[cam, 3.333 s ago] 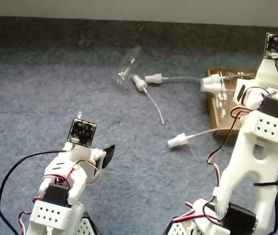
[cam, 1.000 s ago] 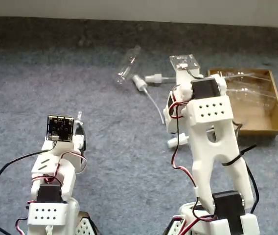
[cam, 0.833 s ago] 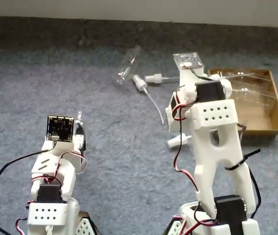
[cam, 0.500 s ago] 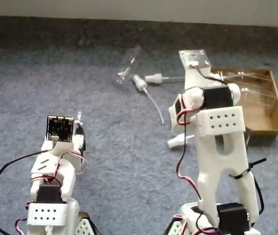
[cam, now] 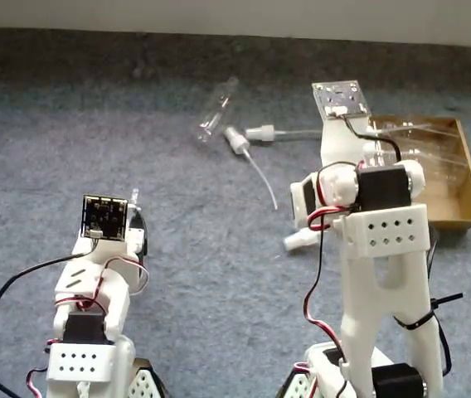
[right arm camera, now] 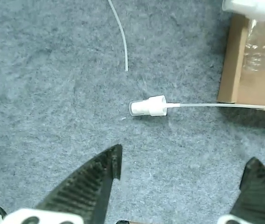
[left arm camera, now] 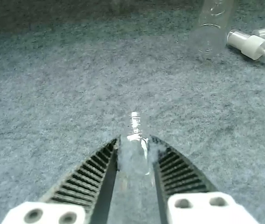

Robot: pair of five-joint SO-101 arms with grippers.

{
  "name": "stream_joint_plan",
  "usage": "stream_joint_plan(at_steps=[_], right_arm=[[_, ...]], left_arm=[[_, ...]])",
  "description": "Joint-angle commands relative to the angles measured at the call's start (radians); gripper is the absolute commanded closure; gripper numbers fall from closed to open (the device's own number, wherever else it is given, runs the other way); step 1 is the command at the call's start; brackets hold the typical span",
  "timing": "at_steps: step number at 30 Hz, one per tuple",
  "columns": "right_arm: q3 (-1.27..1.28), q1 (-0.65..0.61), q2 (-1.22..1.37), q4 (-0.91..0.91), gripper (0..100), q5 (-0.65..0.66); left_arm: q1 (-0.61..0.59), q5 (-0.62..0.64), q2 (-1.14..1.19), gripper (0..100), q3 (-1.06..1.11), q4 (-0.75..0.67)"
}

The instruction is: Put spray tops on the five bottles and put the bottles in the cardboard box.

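My left gripper [left arm camera: 133,141] is shut on a small clear bottle [left arm camera: 135,154] with an open neck, held low over the grey carpet near the left arm [cam: 105,217]. Another clear bottle [cam: 217,109] lies farther off, with two spray tops [cam: 237,139] [cam: 260,132] beside it. My right gripper [right arm camera: 184,179] is open wide above a third spray top [right arm camera: 149,106], whose thin tube points toward the cardboard box [right arm camera: 228,60]. Capped bottles [right arm camera: 258,44] lie in the box [cam: 459,217]. The right arm [cam: 385,224] hides part of the box.
A loose thin tube [right arm camera: 119,32] from one far spray top lies on the carpet. A darker band [cam: 94,50] runs along the far side of the carpet, with open carpet between the two arms.
The right arm has swung from over the box to the middle, then drawn back a little over the near spray top. The left arm turned upright with its bottle and has since kept still.
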Motion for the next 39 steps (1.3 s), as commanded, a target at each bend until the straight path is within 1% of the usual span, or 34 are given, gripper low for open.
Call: stream_joint_plan(at_steps=[1, 5, 23, 26, 30, 34, 39], right_arm=[[-0.047, 0.018, -0.038, -0.001, 62.7, -0.009], [-0.047, 0.018, -0.038, 0.024, 62.7, -0.008], [-0.047, 0.015, -0.027, 0.013, 62.7, -0.008], [-0.05, 0.013, -0.027, -0.028, 62.7, -0.008], [-0.05, 0.013, -0.027, -0.093, 62.7, -0.008], [-0.05, 0.013, -0.027, -0.228, 62.7, -0.011], [-0.044, 0.012, -0.018, -0.384, 62.7, -0.015]], left_arm=[[0.038, -0.009, -0.005, 93, 0.027, -0.023], [0.038, -0.009, -0.007, 93, 0.027, -0.025], [0.036, -0.009, -0.01, 93, 0.027, -0.021], [0.033, -0.009, -0.01, 93, 0.027, -0.017], [0.028, -0.009, -0.01, 93, -0.018, 0.064], [0.028, -0.009, -0.01, 93, -0.058, 0.146], [0.033, -0.008, -0.01, 93, -0.061, 0.15]])
